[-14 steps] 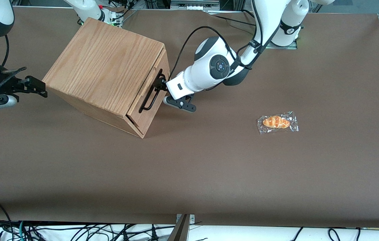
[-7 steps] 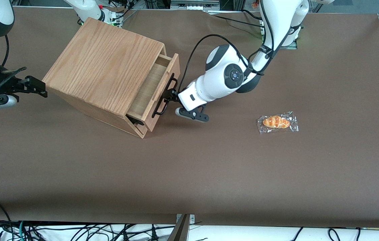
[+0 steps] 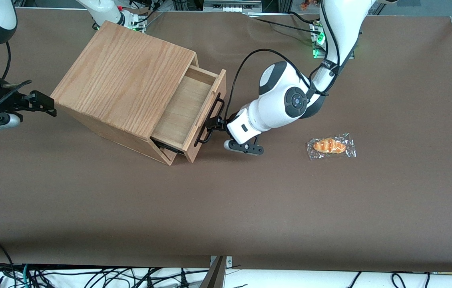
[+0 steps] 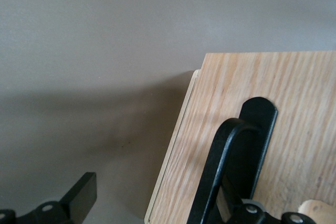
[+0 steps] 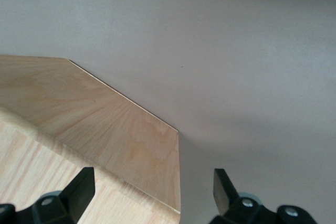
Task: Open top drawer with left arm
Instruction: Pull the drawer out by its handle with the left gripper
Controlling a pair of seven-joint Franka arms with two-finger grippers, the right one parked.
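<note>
The top drawer of the oak-grain cabinet stands pulled well out, and its bare wooden floor shows. The long black bar handle runs along the drawer front. The left arm reaches in from the working arm's end, with its gripper at the middle of the handle. In the left wrist view the drawer front and the handle are close up. The gripper is open: one finger hangs over the table beside the drawer front, and the handle hides the other.
A wrapped bread roll lies on the brown table toward the working arm's end, apart from the arm. The parked arm's gripper sits close to the cabinet's side. Cables hang along the table's near edge.
The drawer went from shut to well open. The left gripper stayed at the handle and drew back toward the working arm's end, a little nearer the front camera.
</note>
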